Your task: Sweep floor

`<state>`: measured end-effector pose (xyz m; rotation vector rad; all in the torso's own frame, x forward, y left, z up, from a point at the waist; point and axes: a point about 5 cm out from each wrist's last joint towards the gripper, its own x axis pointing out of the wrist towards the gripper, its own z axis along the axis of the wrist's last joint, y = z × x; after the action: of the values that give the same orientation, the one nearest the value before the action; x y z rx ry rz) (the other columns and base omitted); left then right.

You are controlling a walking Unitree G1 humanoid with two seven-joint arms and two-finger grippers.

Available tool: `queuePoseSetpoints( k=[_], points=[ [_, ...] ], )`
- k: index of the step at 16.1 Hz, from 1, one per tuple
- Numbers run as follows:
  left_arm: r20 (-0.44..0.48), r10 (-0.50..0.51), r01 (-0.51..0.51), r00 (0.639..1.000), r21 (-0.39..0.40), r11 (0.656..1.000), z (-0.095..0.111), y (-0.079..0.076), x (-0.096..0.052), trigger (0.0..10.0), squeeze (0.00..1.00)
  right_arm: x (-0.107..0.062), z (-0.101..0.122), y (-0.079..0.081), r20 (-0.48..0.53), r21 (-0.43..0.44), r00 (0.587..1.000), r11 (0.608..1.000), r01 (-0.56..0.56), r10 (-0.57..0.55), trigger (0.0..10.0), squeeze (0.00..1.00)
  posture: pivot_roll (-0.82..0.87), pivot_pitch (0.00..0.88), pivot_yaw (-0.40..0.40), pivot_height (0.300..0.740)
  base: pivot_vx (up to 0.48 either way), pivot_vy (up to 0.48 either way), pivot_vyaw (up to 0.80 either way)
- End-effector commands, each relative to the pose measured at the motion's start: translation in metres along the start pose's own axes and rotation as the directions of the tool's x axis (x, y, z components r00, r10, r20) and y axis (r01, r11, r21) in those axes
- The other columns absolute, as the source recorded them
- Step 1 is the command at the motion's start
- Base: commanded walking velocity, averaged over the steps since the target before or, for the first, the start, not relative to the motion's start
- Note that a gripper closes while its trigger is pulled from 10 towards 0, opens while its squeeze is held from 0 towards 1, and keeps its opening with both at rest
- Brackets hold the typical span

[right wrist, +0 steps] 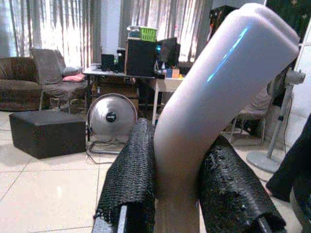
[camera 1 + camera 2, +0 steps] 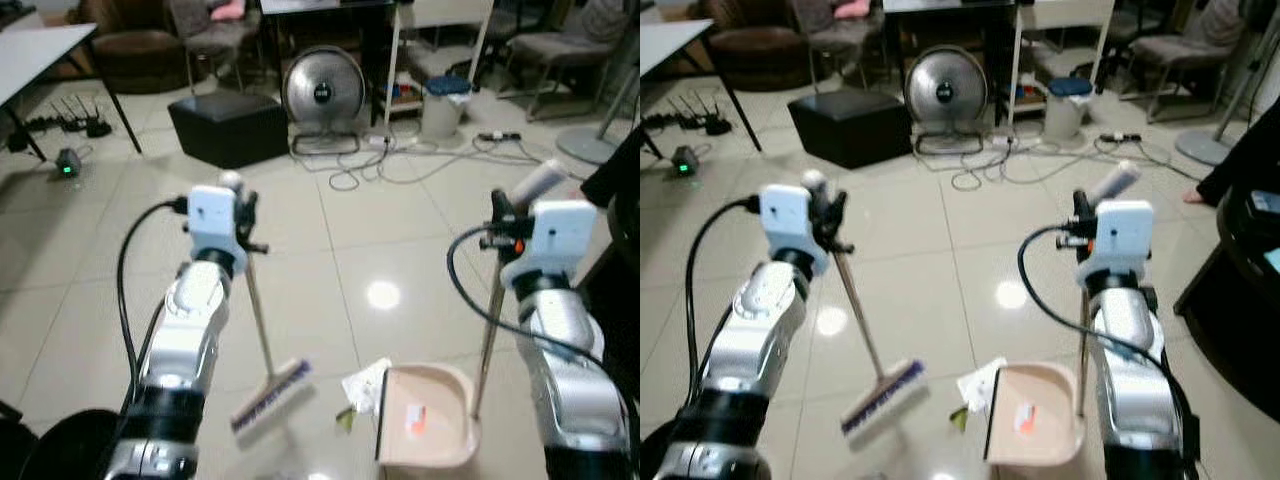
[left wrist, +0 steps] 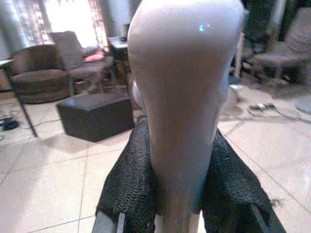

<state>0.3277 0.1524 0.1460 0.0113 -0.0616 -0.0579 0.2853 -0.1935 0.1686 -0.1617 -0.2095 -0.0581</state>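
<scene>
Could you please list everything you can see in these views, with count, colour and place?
Broom: one, pale handle, purple-white bristles, on the floor tiles left of the dustpan.
Dustpan: one, beige, long handle, on the floor before the robot.
Crumpled paper: one, white, at the dustpan's mouth.
Fan: one, silver, on the floor at the back.
Ottoman: one, black, left of the fan.
Bin: one, white with blue lid, right of the fan.
Cables: several, pale, on the floor in front of the fan.
Table: one, white, far left.
Left gripper: black fingers shut on the broom handle.
Right gripper: black fingers shut on the dustpan handle.
</scene>
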Motion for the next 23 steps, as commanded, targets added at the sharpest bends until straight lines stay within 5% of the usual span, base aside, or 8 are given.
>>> queuePoseSetpoints(
  k=[1,6,11,15,23],
  points=[
    [0.061,0.036,-0.036,0.998,-0.003,0.999,0.011,0.001,0.007,10.0,0.0,0.009,0.009,0.004,0.069,-0.006,0.997,1.0,-0.028,0.029,10.0,0.0,-0.08,0.037,0.051,0.74,0.0,0.0,0.0],
    [0.065,0.136,-0.133,0.989,-0.052,0.99,0.0,0.0,0.014,10.0,0.0,0.022,-0.001,0.017,0.099,-0.049,0.991,0.995,-0.085,0.089,10.0,0.0,-0.06,0.152,0.09,0.74,0.0,0.0,0.0],
    [0.194,0.178,-0.166,0.965,-0.076,0.983,0.013,-0.001,0.02,10.0,0.0,0.032,0.004,0.018,0.182,-0.088,0.98,0.994,-0.067,0.082,10.0,0.0,0.04,0.317,0.115,0.74,0.0,0.0,0.0],
    [0.263,0.222,-0.214,0.939,-0.057,0.975,0.016,0.004,0.023,10.0,0.0,0.045,0.01,0.021,0.253,-0.112,0.962,0.991,-0.074,0.1,10.0,0.0,0.06,0.327,0.136,0.74,0.0,0.0,0.0],
    [0.297,0.243,-0.256,0.924,0.006,0.967,0.008,0.01,0.024,10.0,0.0,0.044,-0.003,0.056,0.304,-0.133,0.937,0.982,-0.136,0.171,10.0,0.0,0.11,0.382,0.189,0.74,0.0,0.0,0.0]
  ],
)
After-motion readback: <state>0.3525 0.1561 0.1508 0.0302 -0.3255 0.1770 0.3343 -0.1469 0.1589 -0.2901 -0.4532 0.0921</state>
